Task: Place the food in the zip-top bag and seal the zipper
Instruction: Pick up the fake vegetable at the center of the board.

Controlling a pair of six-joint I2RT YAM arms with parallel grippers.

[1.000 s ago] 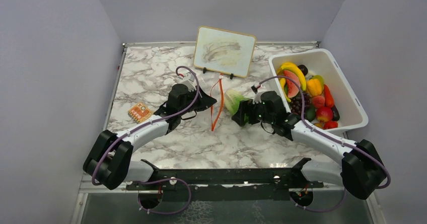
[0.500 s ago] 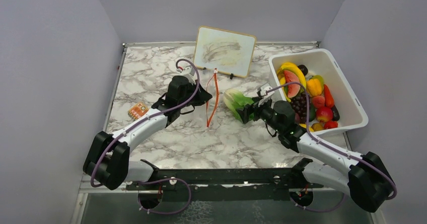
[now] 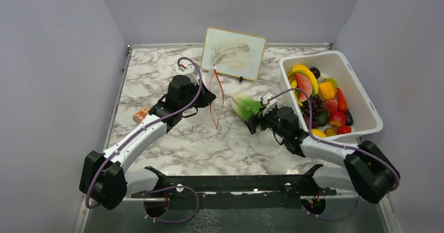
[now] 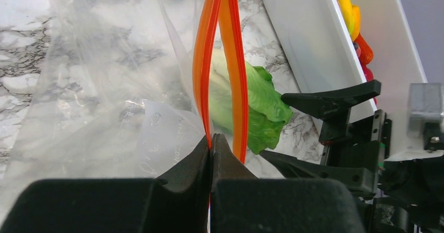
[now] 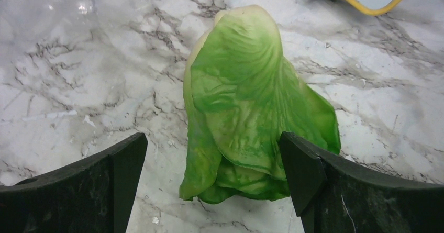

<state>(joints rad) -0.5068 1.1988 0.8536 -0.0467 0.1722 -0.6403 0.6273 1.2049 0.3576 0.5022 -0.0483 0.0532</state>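
Note:
The clear zip-top bag (image 4: 99, 86) hangs from my left gripper (image 3: 208, 98), its red-orange zipper (image 3: 216, 99) standing open as two strips (image 4: 217, 60). My left gripper (image 4: 211, 145) is shut on the near zipper strip and holds the bag mouth up off the table. A green lettuce (image 3: 244, 106) lies on the marble just right of the bag; it also shows in the left wrist view (image 4: 256, 107). My right gripper (image 3: 254, 122) is open, its jaws either side of the lettuce's leafy end (image 5: 251, 112), not closed on it. Banana, grapes, pepper and red pieces sit in the tub.
A white tub (image 3: 356, 86) of toy food (image 3: 319, 99) stands at the right. A yellow-framed board (image 3: 234, 53) stands on a stand at the back centre. A small orange patterned card (image 3: 140, 115) lies beside the left arm. Grey walls surround the table.
My left gripper has raised the bag and moved it back and left. The right gripper opened a little wider at the lettuce, which lies on the table, and stays open around it.

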